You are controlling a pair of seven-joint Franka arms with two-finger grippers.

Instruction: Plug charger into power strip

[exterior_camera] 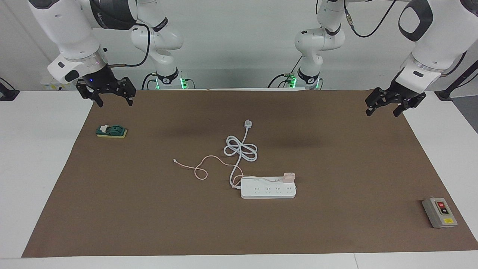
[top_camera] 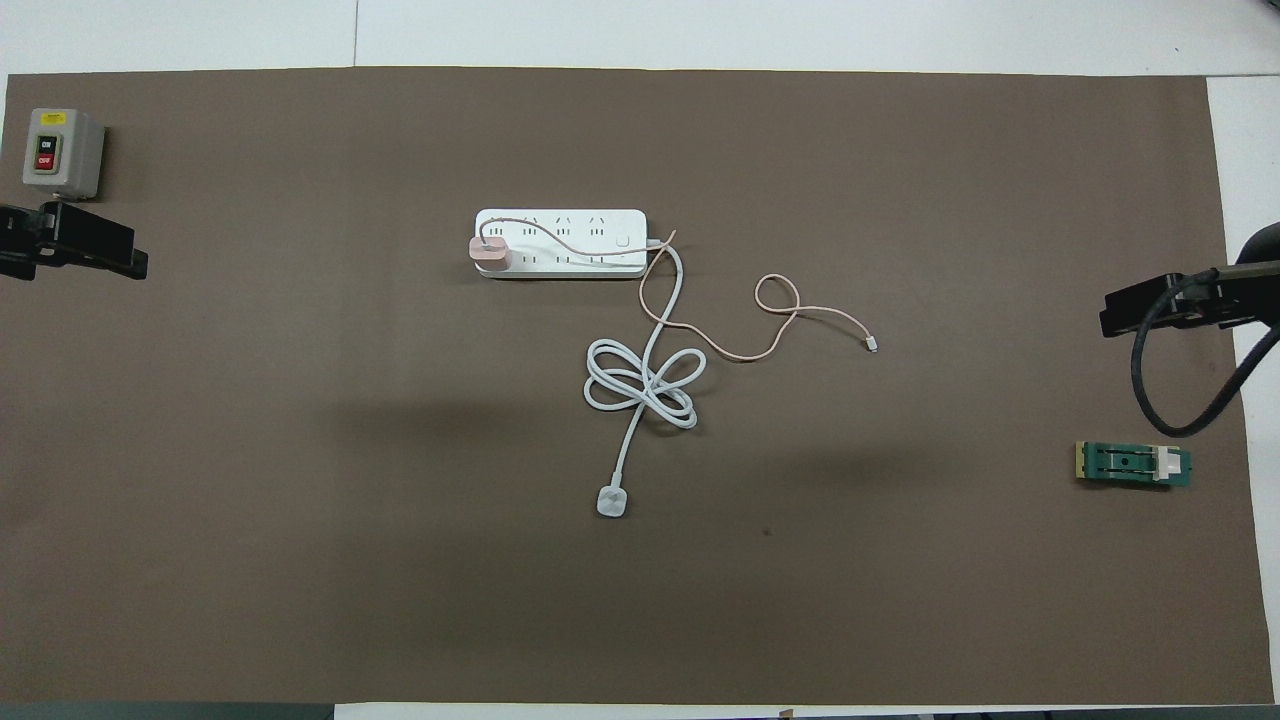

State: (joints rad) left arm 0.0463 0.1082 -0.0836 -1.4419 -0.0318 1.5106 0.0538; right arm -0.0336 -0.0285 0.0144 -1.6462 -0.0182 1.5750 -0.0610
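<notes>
Looking at the facing view, I see the pale pink cube charger (exterior_camera: 289, 176) seated in the flat white power strip (exterior_camera: 268, 188) at centre frame. The left gripper (exterior_camera: 384, 104) hangs upper right and the right gripper (exterior_camera: 106, 95) upper left, both spread wide and empty. Overhead, the charger (top_camera: 490, 253) sits on the strip's (top_camera: 580, 235) end, its thin pink cable (top_camera: 770, 330) looping across the matte brown mat (top_camera: 400, 550).

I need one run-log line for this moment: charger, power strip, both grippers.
charger: sits on power strip, at its end | left gripper: open, empty, over mat edge | right gripper: open, empty, over mat edge
</notes>
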